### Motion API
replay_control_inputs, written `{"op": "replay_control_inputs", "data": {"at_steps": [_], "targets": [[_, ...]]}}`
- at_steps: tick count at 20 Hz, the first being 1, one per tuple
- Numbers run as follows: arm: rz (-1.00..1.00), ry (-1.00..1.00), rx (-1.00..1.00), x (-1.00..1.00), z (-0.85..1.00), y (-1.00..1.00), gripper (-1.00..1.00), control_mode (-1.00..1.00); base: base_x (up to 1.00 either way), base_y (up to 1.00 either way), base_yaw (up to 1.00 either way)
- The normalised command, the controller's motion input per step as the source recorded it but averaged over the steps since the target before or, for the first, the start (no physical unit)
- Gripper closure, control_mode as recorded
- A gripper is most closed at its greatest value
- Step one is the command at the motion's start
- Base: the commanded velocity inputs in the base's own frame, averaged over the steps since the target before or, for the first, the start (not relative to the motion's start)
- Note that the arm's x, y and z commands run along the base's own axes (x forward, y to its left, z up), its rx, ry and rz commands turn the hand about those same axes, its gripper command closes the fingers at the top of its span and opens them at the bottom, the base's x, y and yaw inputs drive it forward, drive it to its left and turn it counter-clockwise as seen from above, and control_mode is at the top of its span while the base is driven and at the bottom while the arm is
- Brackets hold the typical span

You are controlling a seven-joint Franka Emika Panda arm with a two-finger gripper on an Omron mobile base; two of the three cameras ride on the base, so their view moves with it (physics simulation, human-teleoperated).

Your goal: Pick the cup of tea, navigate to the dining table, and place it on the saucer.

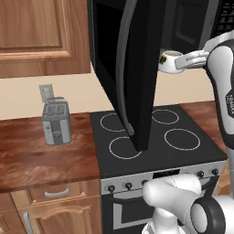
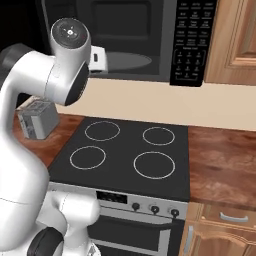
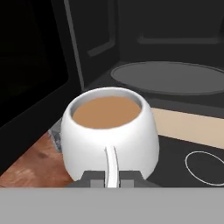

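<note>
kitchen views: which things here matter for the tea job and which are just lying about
For the job:
- cup of tea, held up in front of the open microwave
- gripper, shut on its handle

Lying about:
- microwave, door open
- stove
- toaster on the counter

Cup of tea: small white teacup, upright, filled with brown liquid, thin handle clamped between the jaws; held aloft before the open microwave, above the stove's rear edge.
</note>
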Motion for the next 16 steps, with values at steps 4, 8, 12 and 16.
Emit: {"op": "replay_control_inputs", "data": {"at_steps": [4,8,12,16], "targets": [[0.00,0.00,0.00,0.00,0.00,0.00,1.00,1.00,-0.85,-0.05,0.05],[0.00,0.00,0.00,0.00,0.00,0.00,1.00,1.00,-1.00,-0.29,0.28],[0.00,0.00,0.00,0.00,0.00,0.00,1.00,1.00,-1.00,-0.37,0.38],[0.00,0.00,0.00,0.00,0.00,0.00,1.00,1.00,-1.00,-0.27,0.45]]}}
